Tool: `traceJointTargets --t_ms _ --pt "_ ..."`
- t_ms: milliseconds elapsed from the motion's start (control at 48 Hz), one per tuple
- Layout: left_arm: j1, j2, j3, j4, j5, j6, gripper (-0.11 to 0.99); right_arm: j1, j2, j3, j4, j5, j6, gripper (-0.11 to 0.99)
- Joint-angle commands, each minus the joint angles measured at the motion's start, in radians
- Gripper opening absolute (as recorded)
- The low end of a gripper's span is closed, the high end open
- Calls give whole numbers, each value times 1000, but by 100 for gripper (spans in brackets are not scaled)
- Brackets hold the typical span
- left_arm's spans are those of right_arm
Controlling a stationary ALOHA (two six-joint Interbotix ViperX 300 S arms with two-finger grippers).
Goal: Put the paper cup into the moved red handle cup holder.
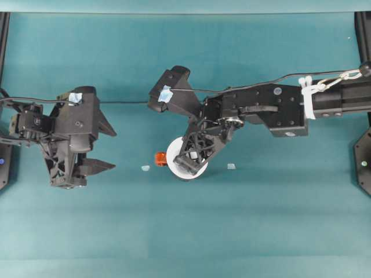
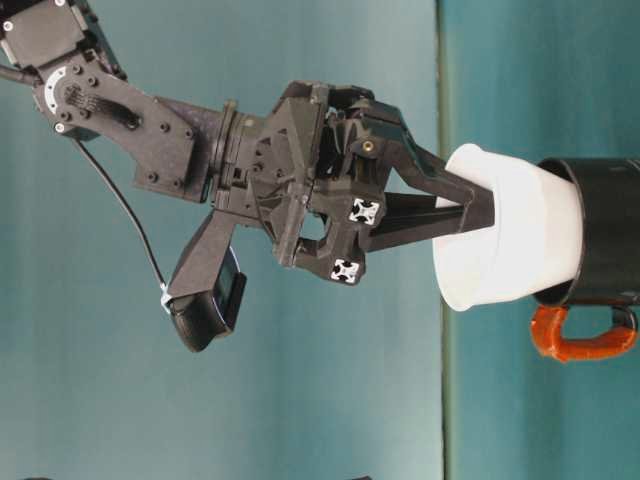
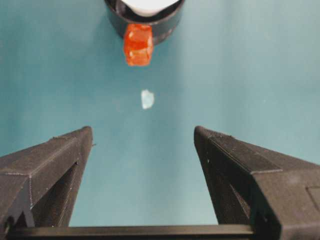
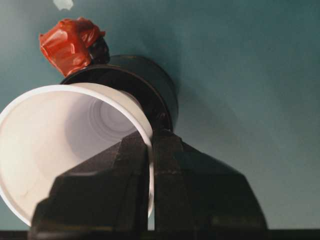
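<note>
The paper cup point(image 2: 510, 235) sits partway down in the black cup holder point(image 2: 605, 225), its lower part inside and its wide rim standing clear above the holder's lip. The right gripper point(image 4: 151, 150) has its jaws clamped on the cup's wall, one finger inside the rim and one outside, as the right wrist view shows plainly. The holder's orange-red handle point(image 1: 160, 158) points toward the left arm's side of the table point(image 1: 261, 231).

The step in hand looks like the final seating and release. In the table-level view the cup seems to lean a little against the holder rather than sit square (hard to be sure from that angle), so the sensible thing would be to ease it straight down until it stops, with no sideways pull that could tip the light holder. Then open the jaws only enough to free the thin paper wall, and lift the inner finger straight up out of the cup so it does not drag the cup back out.

The left gripper point(image 3: 142, 150) hangs well apart from the holder with its jaws spread wide and nothing between them; a small pale scrap point(image 3: 146, 99) lies on the table between it and the handle.
</note>
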Motion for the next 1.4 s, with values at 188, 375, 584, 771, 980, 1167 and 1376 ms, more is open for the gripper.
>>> traceJointTargets --t_ms 188,375,584,771,980,1167,1376 --pt "-3 -6 -11 2 -5 -2 89 5 -15 -15 -2 -6 -15 0" --pt "-3 -6 -9 2 -5 -3 89 11 -17 -15 8 -6 -17 40" --pt "-3 -6 -9 2 -5 -3 89 20 -20 -15 5 -6 -17 77" --pt "-3 -6 -9 2 -5 -5 89 20 -32 -15 -2 -5 -17 76" --pt "-3 -6 -11 2 -5 -5 89 20 -97 -15 -21 5 -17 76" --pt "-3 -6 -9 2 -5 -5 89 18 -176 -14 -40 5 -18 76" --pt "-5 -9 -8 2 -5 -5 89 20 -249 -3 -41 5 -18 76"
